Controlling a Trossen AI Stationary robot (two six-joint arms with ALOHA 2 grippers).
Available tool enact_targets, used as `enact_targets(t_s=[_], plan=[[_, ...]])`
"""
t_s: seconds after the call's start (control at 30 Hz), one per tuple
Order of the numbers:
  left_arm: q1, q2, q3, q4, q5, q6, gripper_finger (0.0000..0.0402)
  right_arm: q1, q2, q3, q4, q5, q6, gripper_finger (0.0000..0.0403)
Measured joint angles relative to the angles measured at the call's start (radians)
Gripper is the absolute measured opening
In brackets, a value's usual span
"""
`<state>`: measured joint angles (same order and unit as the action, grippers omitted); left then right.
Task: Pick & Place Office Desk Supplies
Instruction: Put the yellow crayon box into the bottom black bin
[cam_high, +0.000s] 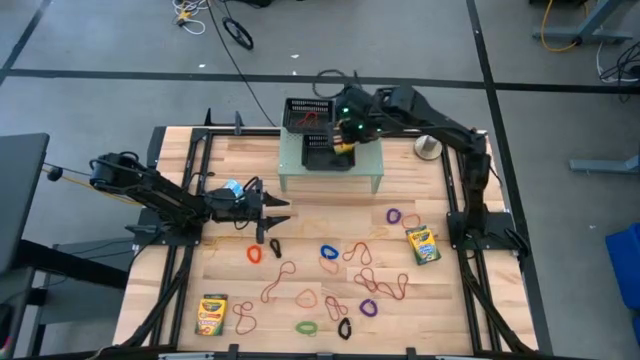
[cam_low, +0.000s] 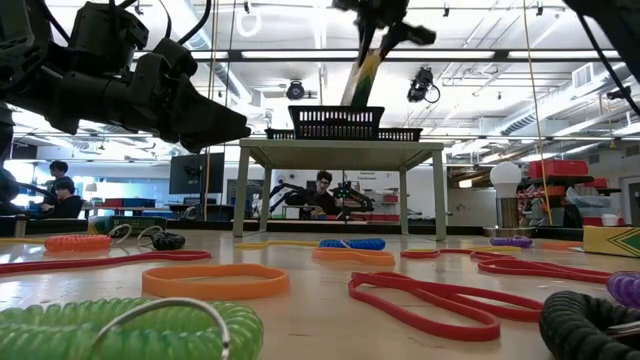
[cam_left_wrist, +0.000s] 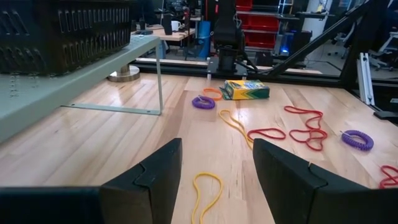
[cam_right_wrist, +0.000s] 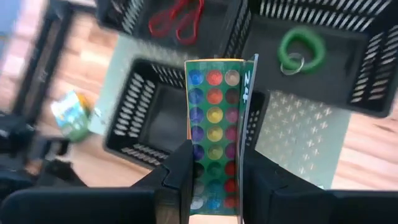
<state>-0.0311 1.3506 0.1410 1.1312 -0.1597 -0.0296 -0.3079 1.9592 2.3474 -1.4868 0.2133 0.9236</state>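
Overhead, table-level, two wrist views

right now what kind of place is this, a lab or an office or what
Most likely a robotics lab or workshop. Two arms are mounted at a wooden table, cables trail over the floor, and the low view shows people at benches under exposed ceiling ducts.

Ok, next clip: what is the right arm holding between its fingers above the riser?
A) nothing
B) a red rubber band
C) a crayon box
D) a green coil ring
C: in the right wrist view the right gripper clamps a crayon box on its edges, over a black mesh tray; the red band and green coil ring already lie in other trays.
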Motion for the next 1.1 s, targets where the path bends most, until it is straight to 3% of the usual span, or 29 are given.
enact_targets(t_s=[0.27, 1.1], plan=[[0.000, 0.000, 0.000, -0.003, 0.002, 0.000, 0.0204, -0.005, 0.073, 0.001, -0.017, -0.021, -0.020, 0.0098], [0.000, 0.000, 0.000, -0.005, 0.003, -0.005, 0.0204, -0.010, 0.108, 0.001, -0.059, 0.028, -0.015, 0.0112]])
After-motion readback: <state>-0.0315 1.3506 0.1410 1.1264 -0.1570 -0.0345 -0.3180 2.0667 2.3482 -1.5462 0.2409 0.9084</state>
